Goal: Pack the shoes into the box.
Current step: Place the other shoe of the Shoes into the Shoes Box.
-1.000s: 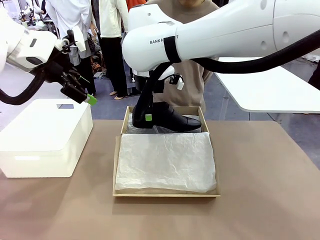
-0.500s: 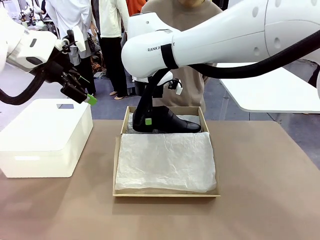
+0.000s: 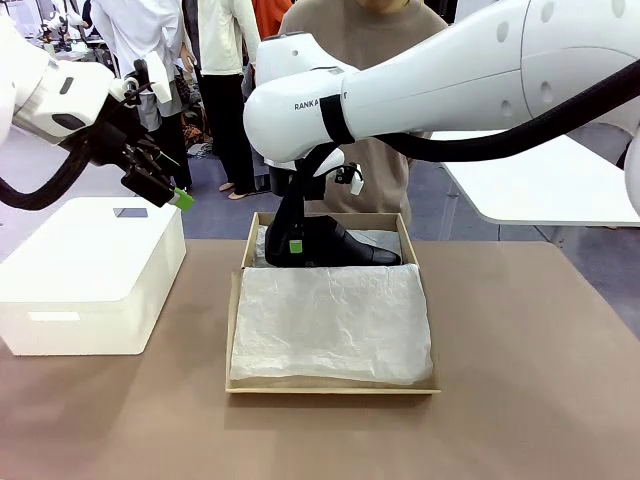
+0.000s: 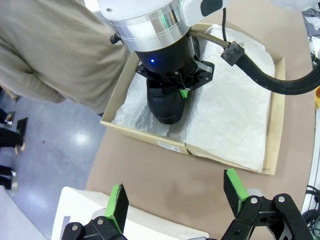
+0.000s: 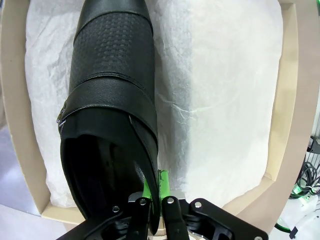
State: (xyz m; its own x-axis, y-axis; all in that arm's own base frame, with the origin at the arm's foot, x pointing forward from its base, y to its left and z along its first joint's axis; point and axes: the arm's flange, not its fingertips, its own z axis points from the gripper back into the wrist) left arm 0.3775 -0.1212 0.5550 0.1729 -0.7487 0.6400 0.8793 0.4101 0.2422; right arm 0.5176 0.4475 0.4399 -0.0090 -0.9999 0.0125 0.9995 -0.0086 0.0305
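Note:
One of the shoes (image 3: pixel 345 248), glossy black with a side strap, lies across the far end of the box (image 3: pixel 243 300), toe pointing right, on crinkled white tissue (image 3: pixel 330 320). My right gripper (image 3: pixel 295 244) is shut on the rim of its heel opening. In the right wrist view the pads (image 5: pixel 161 186) pinch the shoe's (image 5: pixel 110 90) side wall, above the tissue and the box (image 5: pixel 287 125). My left gripper (image 3: pixel 165 190) hangs open above the white box, holding nothing. Its wrist view shows the open gripper (image 4: pixel 175 195), with the shoe (image 4: pixel 165 102) and the cardboard box (image 4: pixel 150 140) beyond it.
A large white box (image 3: pixel 90 270) stands on the brown table at the left, under my left gripper. A person in a tan top (image 3: pixel 370 30) stands just behind the cardboard box. A white table (image 3: pixel 540 180) sits at the back right.
My right gripper has lowered the shoe into the far end of the box, and the toe has come down level. The left arm has not moved.

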